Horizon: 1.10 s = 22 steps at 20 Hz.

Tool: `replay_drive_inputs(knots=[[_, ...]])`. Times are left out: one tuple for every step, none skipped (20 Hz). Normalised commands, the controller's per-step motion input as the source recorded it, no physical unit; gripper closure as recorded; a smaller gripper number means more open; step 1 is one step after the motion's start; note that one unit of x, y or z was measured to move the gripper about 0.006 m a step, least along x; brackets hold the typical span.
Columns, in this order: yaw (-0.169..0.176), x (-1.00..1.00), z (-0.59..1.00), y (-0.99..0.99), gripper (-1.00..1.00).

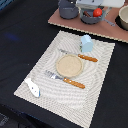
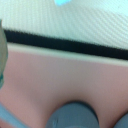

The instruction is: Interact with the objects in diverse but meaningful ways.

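My gripper (image 1: 94, 14) hangs well above the pink board (image 1: 65, 21) at the back. A red tomato (image 1: 98, 12) shows right at its fingers, in a dark grey saucepan (image 1: 89, 19). The open jaws do not hold the tomato. A pale blue-white cup (image 1: 86, 43) stands on the placemat's far edge and shows as a cyan patch (image 2: 62, 2) in the wrist view. The small white bottle-like piece (image 1: 32, 87) lies at the mat's near corner on the exterior view's left. The wrist view is blurred, showing pink board (image 2: 65, 75) and a grey round shape (image 2: 75, 116).
A striped placemat (image 1: 100, 70) carries a round tan plate (image 1: 69, 65), an orange-handled fork (image 1: 66, 79) and a knife (image 1: 80, 56). A grey pot (image 1: 68, 9) and a cream bowl (image 1: 123, 18) also stand on the board. Black tabletop (image 1: 20, 35) surrounds the mat.
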Motion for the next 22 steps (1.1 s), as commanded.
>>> replay_drive_inputs(knots=[[0.000, -0.48, -0.25, -0.95, -1.00], [0.000, -0.48, -0.26, -0.95, -1.00], [0.000, -0.47, -0.27, -0.96, -1.00], [0.000, -0.47, -0.27, -0.95, -1.00], [0.000, -0.47, -0.27, -0.96, -1.00], [0.000, -0.46, -0.27, -0.96, -1.00], [0.000, -0.46, -0.27, -0.96, -1.00], [0.000, -0.46, -0.26, -0.96, -1.00], [0.000, -0.47, -0.26, -0.95, -1.00], [0.000, -0.47, -0.25, -0.96, -1.00], [0.000, -0.46, -0.26, -0.96, -1.00], [0.000, -0.46, -0.26, -0.97, -1.00], [0.000, -0.47, -0.26, -0.97, -1.00], [0.000, -0.48, -0.27, -0.96, -1.00], [0.000, -0.48, -0.27, -0.96, -1.00], [0.000, -0.48, -0.28, -0.96, -1.00], [0.000, -0.49, -0.30, -0.96, -1.00], [0.000, -0.49, -0.31, -0.95, -1.00], [0.000, -0.49, -0.32, -0.95, -1.00], [0.000, -0.50, -0.32, -0.95, -1.00], [0.000, -0.51, -0.31, -0.95, -1.00], [0.000, -0.53, -0.29, -0.93, -1.00]])
